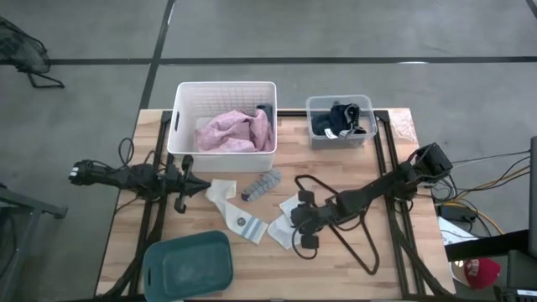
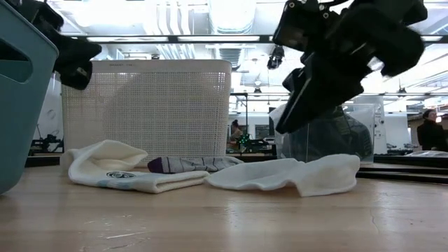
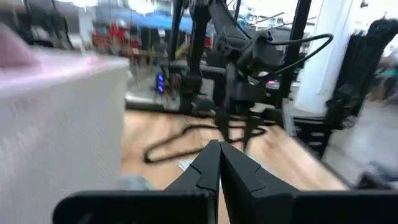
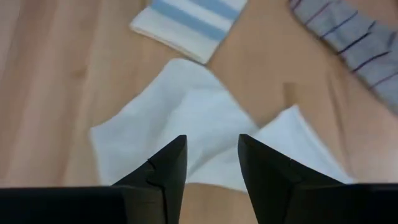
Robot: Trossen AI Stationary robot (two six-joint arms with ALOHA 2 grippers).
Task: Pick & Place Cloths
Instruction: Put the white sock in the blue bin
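A white sock [image 1: 284, 220] [image 4: 186, 118] lies flat on the wooden table, right of a cream sock with blue stripes [image 1: 239, 214] [image 4: 186, 22]. A grey striped sock [image 1: 263, 182] [image 4: 354, 43] lies farther back. My right gripper [image 1: 297, 228] [image 4: 211, 144] hangs open just above the white sock, slanting down, clear of it in the low view [image 2: 288, 124]. A pink garment [image 1: 235, 130] rests in the white basket [image 1: 180, 117]. Dark garments [image 1: 336, 119] fill a clear bin [image 1: 312, 109]. My left gripper [image 1: 186, 186] [image 3: 217, 152] waits shut at the table's left, pointing level.
A thin black wire hanger [image 1: 352, 243] lies on the table under and beside my right arm. A teal tub [image 1: 189, 264] [image 2: 17, 91] stands at the near left edge. The basket and clear bin line the far edge.
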